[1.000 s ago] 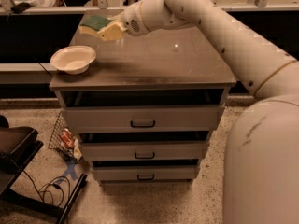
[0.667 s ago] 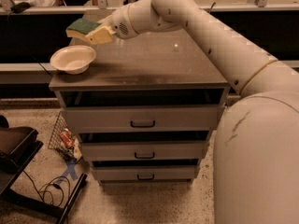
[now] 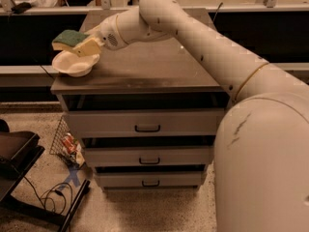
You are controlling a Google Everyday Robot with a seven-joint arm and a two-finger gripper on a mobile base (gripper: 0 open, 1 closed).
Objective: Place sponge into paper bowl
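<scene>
The sponge (image 3: 69, 38), yellow foam with a dark green top, is held in my gripper (image 3: 83, 45) just above the paper bowl (image 3: 73, 65). The off-white bowl stands at the front left corner of the cabinet top (image 3: 145, 66). My gripper is shut on the sponge, with one cream finger (image 3: 88, 48) showing below its right end. The sponge hangs over the bowl's far rim, not touching it as far as I can see. My arm (image 3: 193, 33) reaches in from the right across the cabinet top.
The cabinet has three drawers (image 3: 145, 124) with dark handles below the top. A wire basket with colourful packets (image 3: 67, 141) stands on the floor at the left. A black stand and cables (image 3: 29, 178) lie at the lower left. A counter ledge runs behind.
My gripper has carried the sponge to the left and lower, from the back left of the cabinet top to just over the bowl. The bowl has not moved.
</scene>
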